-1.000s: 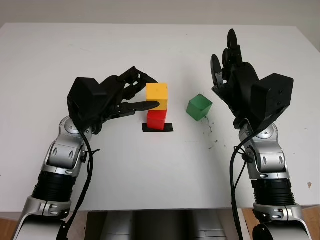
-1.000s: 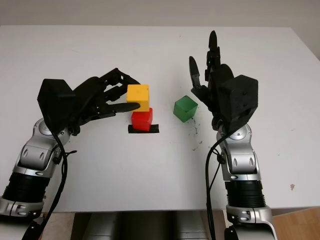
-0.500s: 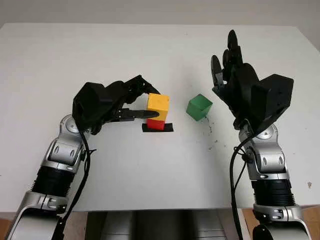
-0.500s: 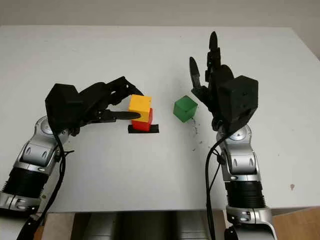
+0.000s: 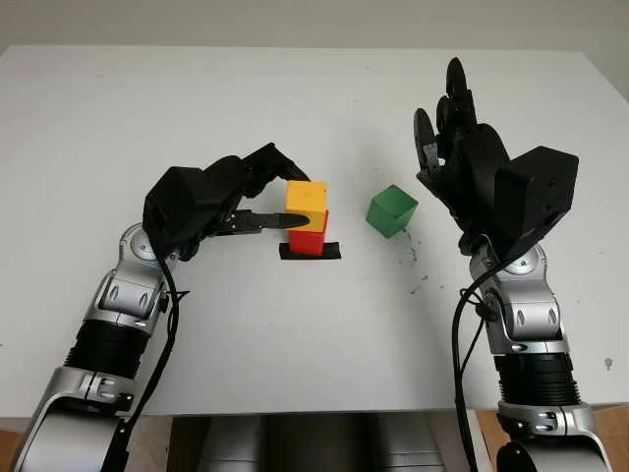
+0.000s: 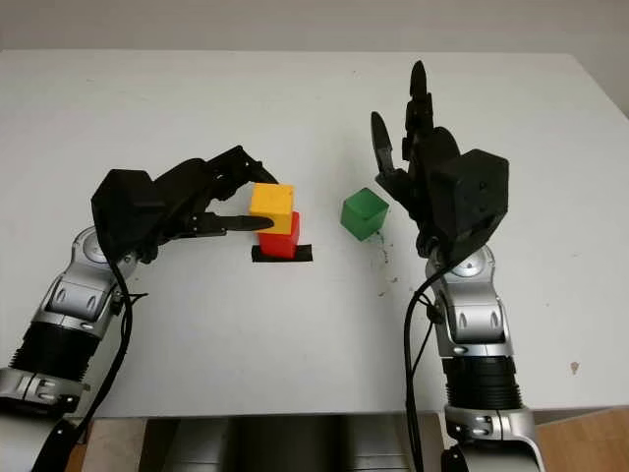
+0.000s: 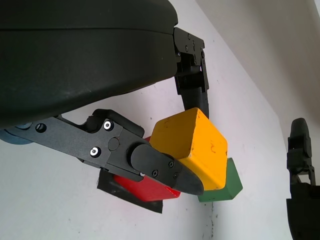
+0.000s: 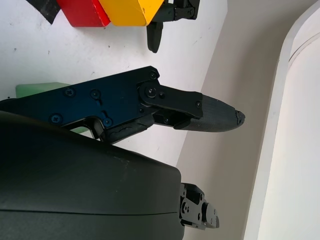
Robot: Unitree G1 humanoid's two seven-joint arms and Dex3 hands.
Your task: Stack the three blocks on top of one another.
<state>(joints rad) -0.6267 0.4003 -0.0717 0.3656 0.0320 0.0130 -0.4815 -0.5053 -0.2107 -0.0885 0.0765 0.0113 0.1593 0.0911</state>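
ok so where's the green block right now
The green block sits alone on the table, right of the yellow-on-red stack, just left of the open right hand.

The yellow block is plain yellow and the red block under it plain red, on a black patch. The green block is solid green. The table is white, with dark specks near the green block. Both the left hand and the right hand are black; the forearms are silver and black.
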